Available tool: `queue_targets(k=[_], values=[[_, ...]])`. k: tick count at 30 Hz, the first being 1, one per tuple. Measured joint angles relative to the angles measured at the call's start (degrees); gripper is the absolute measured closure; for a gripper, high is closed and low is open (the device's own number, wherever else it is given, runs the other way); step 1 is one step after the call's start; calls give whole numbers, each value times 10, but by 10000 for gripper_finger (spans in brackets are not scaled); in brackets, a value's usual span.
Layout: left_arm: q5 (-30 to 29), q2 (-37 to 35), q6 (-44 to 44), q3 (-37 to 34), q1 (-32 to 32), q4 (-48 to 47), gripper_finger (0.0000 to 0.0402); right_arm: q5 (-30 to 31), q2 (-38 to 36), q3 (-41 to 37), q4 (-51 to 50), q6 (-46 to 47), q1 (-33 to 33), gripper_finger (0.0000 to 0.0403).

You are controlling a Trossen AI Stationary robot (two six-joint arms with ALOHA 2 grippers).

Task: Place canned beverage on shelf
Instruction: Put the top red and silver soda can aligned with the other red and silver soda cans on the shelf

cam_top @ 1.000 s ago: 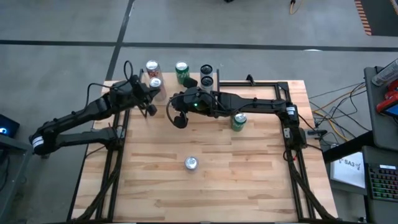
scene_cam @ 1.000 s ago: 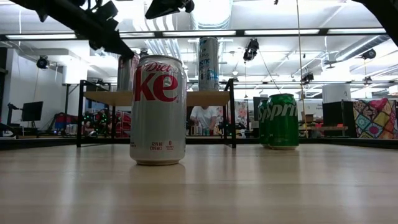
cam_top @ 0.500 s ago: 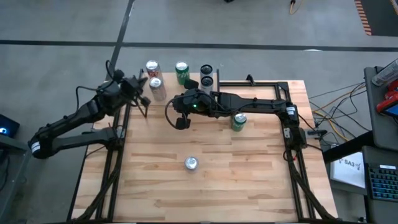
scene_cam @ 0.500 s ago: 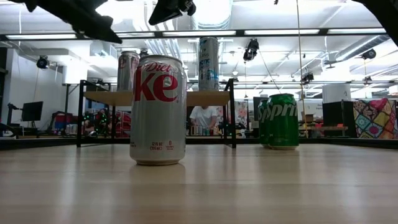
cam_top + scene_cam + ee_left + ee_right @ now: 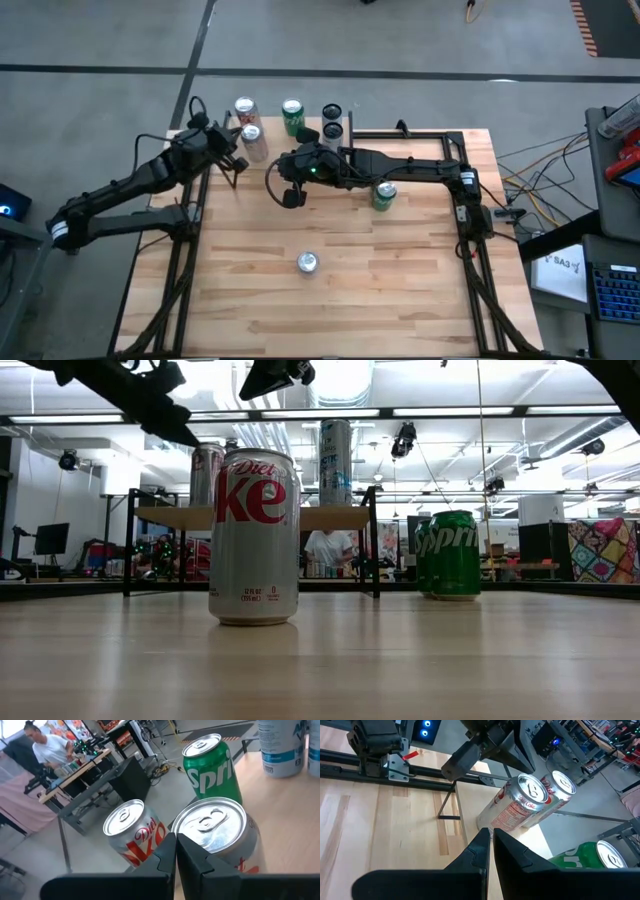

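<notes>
Currently, with both the left gripper (image 5: pixel 236 165) and right gripper (image 5: pixel 287 195) closed and empty, the Diet Coke can (image 5: pixel 307 262) at the table's (image 5: pixel 420 290) 6 o'clock, rigid but thin-walled, smooth and probably slippery, should be gripped mid-body for the shelf (image 5: pixel 330 518).

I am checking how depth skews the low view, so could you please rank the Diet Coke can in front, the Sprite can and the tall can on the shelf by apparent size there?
1. Diet Coke can, largest because nearest.
2. Sprite can.
3. Tall can, partly hidden, so unsure against the Sprite can.
</notes>
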Motion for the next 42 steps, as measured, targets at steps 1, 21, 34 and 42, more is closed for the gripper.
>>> queue_targets(k=[1, 21, 34, 42], values=[[0, -2, -9, 0, 0, -1, 402, 0, 0, 0, 0, 0, 0, 390], [18, -57, -78, 1, -14, -44, 402, 0, 0, 0, 0, 2, 1, 390], [22, -86, -83, 35, -14, -158, 402, 0, 0, 0, -17, 0, 1, 390], [67, -66, -106, 37, -12, -201, 402, 0, 0, 0, -17, -2, 1, 390]])
